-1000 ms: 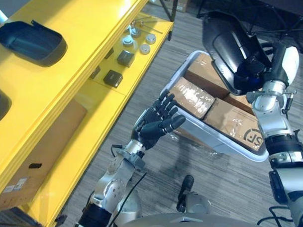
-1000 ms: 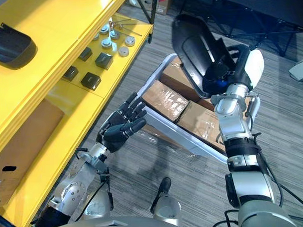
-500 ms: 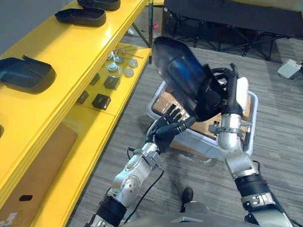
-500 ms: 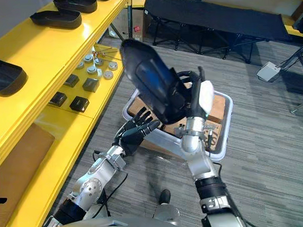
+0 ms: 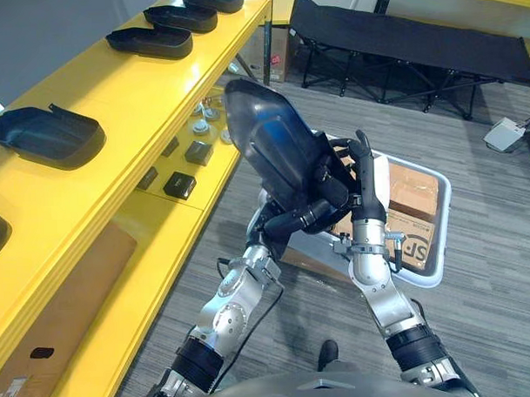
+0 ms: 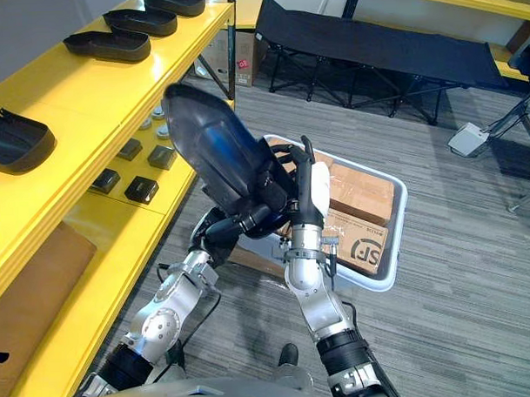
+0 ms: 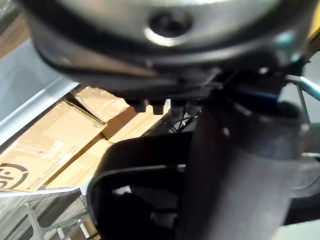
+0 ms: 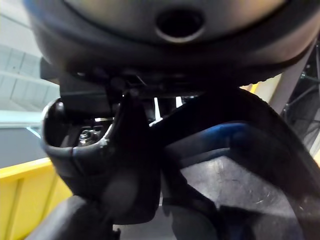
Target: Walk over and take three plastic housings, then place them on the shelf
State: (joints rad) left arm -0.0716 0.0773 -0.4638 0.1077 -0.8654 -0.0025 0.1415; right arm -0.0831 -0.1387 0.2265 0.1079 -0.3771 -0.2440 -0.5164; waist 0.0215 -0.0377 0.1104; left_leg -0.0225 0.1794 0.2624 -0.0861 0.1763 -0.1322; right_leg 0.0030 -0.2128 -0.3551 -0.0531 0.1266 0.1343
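A large black plastic housing (image 5: 276, 154) stands tilted in the air in front of me, its outer side toward the yellow shelf (image 5: 131, 99). My right hand (image 5: 362, 182) grips its right edge, fingers pointing upward. From below, my left hand (image 5: 288, 226) lies under the housing's lower end with relaxed fingers touching it. In the right wrist view the housing's dark shell (image 8: 240, 165) shows past the thumb. Several more black housings lie on the shelf top, one at the near left (image 5: 45, 136) and others farther back (image 5: 151, 41).
A white bin (image 5: 441, 262) holding taped cardboard boxes stands on the floor behind my hands. The lower shelf carries small dark blocks (image 5: 179, 184) and round metal parts (image 5: 201, 127). A cardboard box (image 5: 68, 292) sits under the shelf. A black folding cot (image 5: 408, 45) stands beyond.
My right hand has carried the housing leftward, toward the shelf. My left hand is now under the housing and touches it. The camera has shifted too.
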